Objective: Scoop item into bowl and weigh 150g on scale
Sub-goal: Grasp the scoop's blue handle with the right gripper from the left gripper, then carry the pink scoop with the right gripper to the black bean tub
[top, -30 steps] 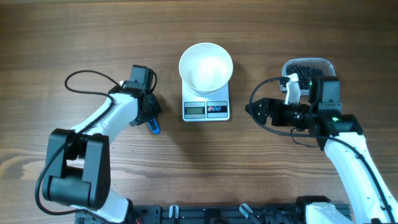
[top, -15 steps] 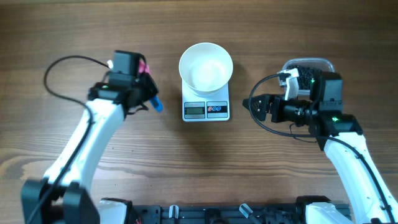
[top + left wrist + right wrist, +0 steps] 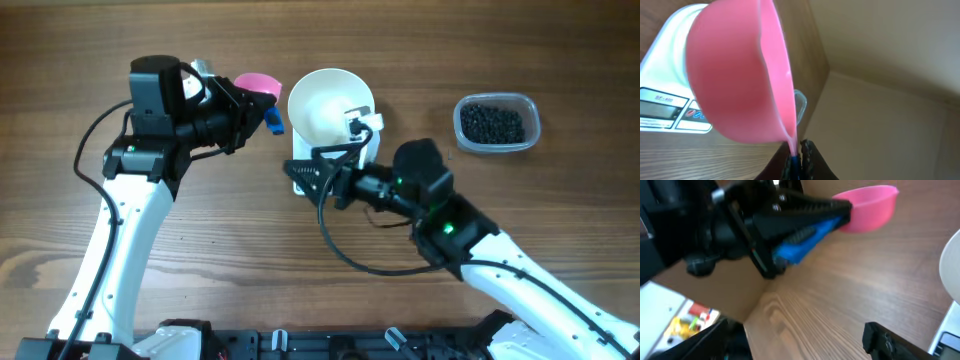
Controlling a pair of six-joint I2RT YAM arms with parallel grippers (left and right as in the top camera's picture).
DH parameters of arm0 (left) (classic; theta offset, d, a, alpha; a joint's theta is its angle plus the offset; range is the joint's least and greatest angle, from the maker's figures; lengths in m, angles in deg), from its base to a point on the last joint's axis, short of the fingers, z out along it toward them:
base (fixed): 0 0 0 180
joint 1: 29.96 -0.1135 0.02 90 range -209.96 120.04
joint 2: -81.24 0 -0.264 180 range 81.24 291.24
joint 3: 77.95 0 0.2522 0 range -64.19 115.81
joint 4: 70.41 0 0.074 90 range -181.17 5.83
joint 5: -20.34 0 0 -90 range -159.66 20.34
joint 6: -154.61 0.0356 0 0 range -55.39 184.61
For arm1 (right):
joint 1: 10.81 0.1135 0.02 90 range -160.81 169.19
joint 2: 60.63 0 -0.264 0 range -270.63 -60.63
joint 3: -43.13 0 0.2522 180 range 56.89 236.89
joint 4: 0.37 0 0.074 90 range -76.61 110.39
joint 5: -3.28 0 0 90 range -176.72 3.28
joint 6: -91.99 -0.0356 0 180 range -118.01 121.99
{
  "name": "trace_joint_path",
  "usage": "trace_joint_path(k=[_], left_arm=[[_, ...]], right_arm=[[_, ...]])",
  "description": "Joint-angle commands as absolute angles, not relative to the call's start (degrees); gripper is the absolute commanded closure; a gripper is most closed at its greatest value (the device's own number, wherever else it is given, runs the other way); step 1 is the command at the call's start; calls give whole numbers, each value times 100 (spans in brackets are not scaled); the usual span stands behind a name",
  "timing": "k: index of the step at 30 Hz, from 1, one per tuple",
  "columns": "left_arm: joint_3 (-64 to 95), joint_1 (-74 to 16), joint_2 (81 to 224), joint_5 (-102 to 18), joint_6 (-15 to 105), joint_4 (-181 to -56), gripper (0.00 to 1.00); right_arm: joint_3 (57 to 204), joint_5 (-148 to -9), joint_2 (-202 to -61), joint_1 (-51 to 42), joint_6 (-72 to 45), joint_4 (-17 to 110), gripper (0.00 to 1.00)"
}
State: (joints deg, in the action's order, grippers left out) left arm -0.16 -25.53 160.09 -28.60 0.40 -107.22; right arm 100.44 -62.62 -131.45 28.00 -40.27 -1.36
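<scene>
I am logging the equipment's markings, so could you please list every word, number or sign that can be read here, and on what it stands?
"SF-400", or close to it: small print on the scale, just above its display; blurred, so not certain.
Display: no digits can be read.
Buttons: their marks are too small to read.
Coloured object beyond the table edge: too blurred to read.

The scoop (image 3: 257,86) is pink with a blue handle (image 3: 273,121). The bowl (image 3: 318,105) is plain glossy white. The scale (image 3: 660,65) is white, with a grey display (image 3: 657,107) and red and blue buttons (image 3: 695,114). At the far right, black beads (image 3: 490,123) lie in a clear tub (image 3: 462,108). The table (image 3: 560,200) is brown wood grain.
</scene>
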Motion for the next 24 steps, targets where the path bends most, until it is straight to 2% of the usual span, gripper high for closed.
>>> trace_joint_path(k=[1, 4, 6, 8, 11, 16, 19, 24], left_arm=[[34, -2567, 15946, -2666, 300, -10600, 96], [34, -2512, 15946, -2664, 740, -10368, 96], [34, -2320, 15946, -2661, 915, -9841, 96], [32, -2134, 15946, -2661, 915, -9352, 96], [34, -1791, 15946, -2661, 1192, -8654, 96], [32, -1566, 15946, -2661, 1192, -8324, 96], [34, -1566, 15946, -2664, 1194, -8298, 96], [32, -1572, 15946, -2788, 1192, -7870, 96]], right_arm=[[10103, -7091, -13167, 2931, -4724, -501, 11], [10103, -7209, -13180, 2931, -5597, -863, 1], [10103, -7167, -13333, 2931, -6901, -1194, 1], [10103, -6999, -13497, 2931, -7295, -1602, 16], [10103, -6774, -13751, 2931, -7645, -2282, 29], [10103, -7143, -13917, 2913, -7916, -2697, 58], [10103, -7545, -13917, 2907, -7918, -2815, 63], [10103, -8076, -13917, 2907, -7940, -2885, 63]])
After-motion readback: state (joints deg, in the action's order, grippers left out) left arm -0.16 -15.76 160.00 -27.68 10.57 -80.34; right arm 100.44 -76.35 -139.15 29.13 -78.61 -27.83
